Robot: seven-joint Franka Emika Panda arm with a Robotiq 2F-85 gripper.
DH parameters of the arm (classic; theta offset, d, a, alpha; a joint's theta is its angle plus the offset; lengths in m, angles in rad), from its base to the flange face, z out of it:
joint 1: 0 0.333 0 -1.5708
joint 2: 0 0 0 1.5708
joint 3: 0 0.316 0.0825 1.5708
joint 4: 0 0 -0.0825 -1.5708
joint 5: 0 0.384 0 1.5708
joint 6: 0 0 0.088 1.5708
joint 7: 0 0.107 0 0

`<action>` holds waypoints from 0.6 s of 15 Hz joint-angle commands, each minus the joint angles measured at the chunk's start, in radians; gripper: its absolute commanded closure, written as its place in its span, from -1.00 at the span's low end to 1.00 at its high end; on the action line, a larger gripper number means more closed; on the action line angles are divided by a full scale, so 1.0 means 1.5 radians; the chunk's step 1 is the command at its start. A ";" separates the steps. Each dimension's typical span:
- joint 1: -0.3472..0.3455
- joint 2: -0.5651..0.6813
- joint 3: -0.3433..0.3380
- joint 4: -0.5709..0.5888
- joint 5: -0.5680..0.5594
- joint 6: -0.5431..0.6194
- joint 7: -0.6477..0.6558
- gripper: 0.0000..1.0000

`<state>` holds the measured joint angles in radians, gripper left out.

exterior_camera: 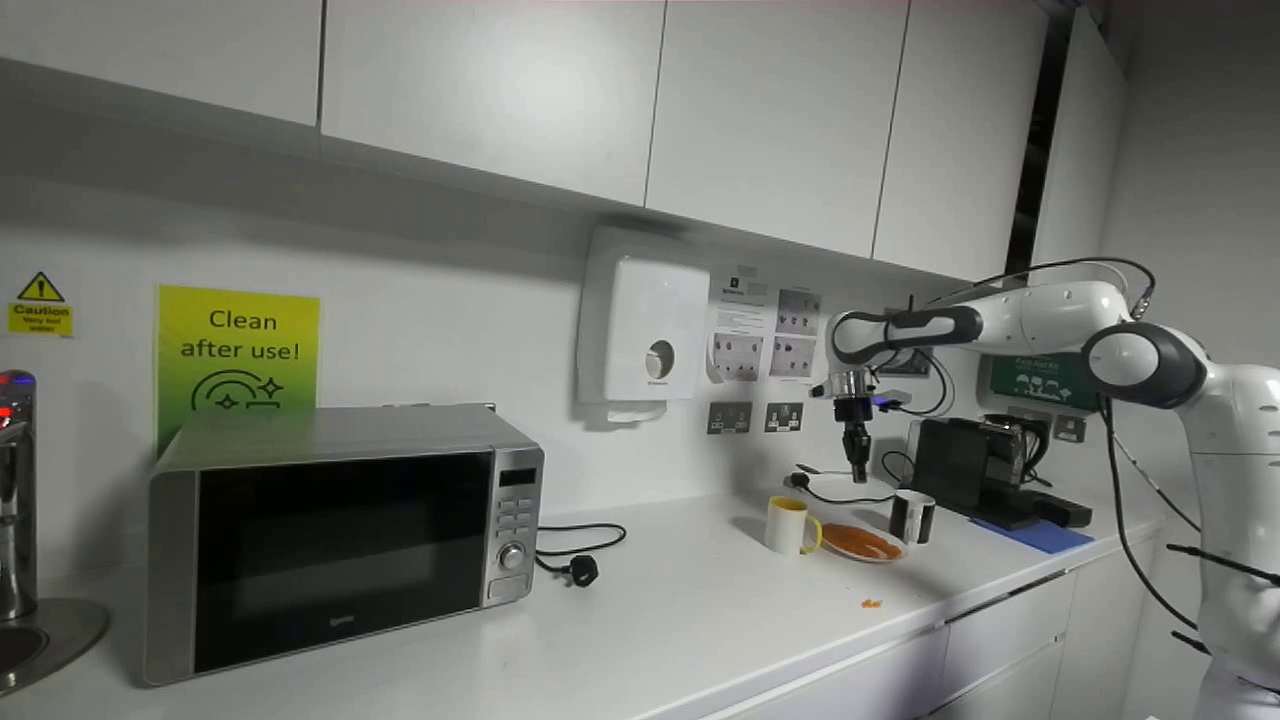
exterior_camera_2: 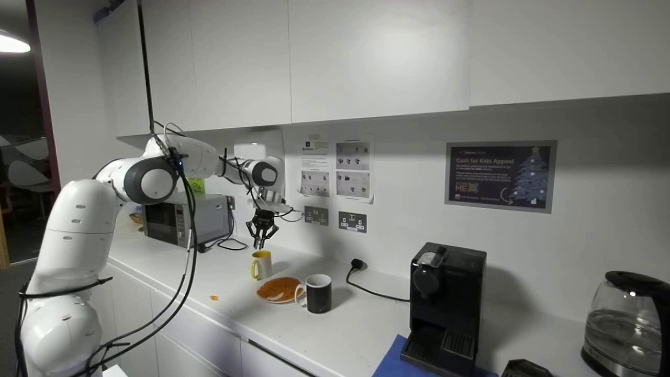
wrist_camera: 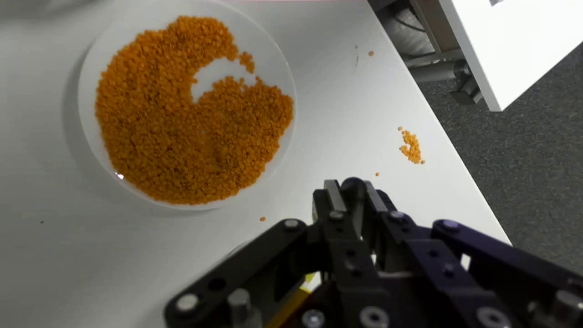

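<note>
My gripper points down above the counter; it also shows in an exterior view. In the wrist view its fingers are nearly together around a dark, round-ended object. What that object is cannot be told, and the exterior views do not show it clearly. A white plate of orange lentils lies beside the gripper, with a bare patch among them. A white mug with yellow inside and handle stands near the plate, below the gripper; a yellow bit shows behind the fingers.
A black and white mug stands at the plate's other side. Spilled lentils lie near the counter edge. A microwave, a black coffee machine on a blue mat and a glass kettle stand on the counter. Cabinets hang above.
</note>
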<state>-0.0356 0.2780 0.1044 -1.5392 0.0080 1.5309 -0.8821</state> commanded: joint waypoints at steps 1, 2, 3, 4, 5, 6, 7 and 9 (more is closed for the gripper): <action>0.012 -0.108 -0.014 -0.118 -0.047 0.042 0.031 0.94; 0.014 -0.127 -0.016 -0.138 -0.064 0.047 0.044 0.94; 0.015 -0.143 -0.017 -0.158 -0.077 0.050 0.058 0.94; 0.017 -0.159 -0.020 -0.180 -0.093 0.054 0.079 0.94; 0.017 -0.170 -0.022 -0.196 -0.101 0.052 0.094 0.94; 0.017 -0.178 -0.023 -0.210 -0.107 0.049 0.107 0.94; 0.016 -0.183 -0.025 -0.225 -0.107 0.047 0.112 0.94; 0.014 -0.186 -0.031 -0.254 -0.099 0.048 0.121 0.94</action>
<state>-0.0238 0.0563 0.0820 -1.8119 -0.1295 1.5652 -0.7338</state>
